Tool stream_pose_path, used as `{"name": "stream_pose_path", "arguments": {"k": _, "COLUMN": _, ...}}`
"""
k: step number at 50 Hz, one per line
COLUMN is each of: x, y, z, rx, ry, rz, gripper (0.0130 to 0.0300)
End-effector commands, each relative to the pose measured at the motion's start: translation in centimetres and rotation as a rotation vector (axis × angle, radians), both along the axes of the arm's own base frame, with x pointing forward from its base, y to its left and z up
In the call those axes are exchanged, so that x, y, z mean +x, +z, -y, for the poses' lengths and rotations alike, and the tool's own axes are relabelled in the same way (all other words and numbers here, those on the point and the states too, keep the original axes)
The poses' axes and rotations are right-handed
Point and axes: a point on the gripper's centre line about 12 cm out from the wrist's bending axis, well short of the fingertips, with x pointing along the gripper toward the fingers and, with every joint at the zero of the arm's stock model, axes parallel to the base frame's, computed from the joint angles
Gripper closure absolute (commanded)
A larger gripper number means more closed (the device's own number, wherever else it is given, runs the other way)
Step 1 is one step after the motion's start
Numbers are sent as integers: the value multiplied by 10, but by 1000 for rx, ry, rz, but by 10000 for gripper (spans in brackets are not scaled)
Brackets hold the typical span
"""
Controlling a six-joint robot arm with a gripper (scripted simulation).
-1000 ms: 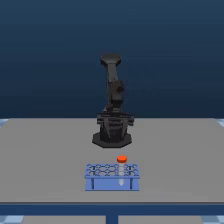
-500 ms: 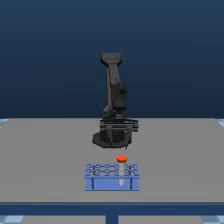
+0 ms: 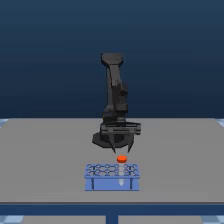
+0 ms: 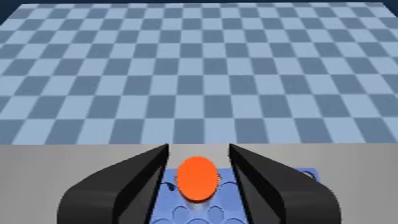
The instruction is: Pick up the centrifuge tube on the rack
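The gripper (image 4: 199, 155) is hanging unclenched, jaws straddling the centrifuge tube's (image 3: 121, 160) orange cap; tube is sitting in the rack (image 3: 112, 184). Grasp and lift are outstanding.

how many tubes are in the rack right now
1. The centrifuge tube stands in the rack, toward the exterior view's right, its orange cap right below the tool. Other holes look empty; the wrist view hides part of the rack.

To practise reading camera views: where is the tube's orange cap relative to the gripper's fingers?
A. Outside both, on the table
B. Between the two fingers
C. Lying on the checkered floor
B: the wrist view shows the cap between the gripper's dark fingers, above the rack.
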Motion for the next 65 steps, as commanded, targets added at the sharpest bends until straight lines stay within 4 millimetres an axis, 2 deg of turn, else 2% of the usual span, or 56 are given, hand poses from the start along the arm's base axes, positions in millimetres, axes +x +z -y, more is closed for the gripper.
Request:
{"name": "stream_pose_path", "arguments": {"k": 1, "x": 2, "y": 0, "z": -1, "rx": -3, "ry": 4, "rz": -3, "gripper": 130}}
{"name": "stream_pose_path", "arguments": {"k": 35, "x": 2, "y": -6, "z": -1, "rx": -3, "ry": 4, "rz": -3, "gripper": 130}}
{"name": "stream_pose_path", "arguments": {"k": 65, "x": 2, "y": -22, "z": -1, "rx": -3, "ry": 4, "rz": -3, "gripper": 130}}
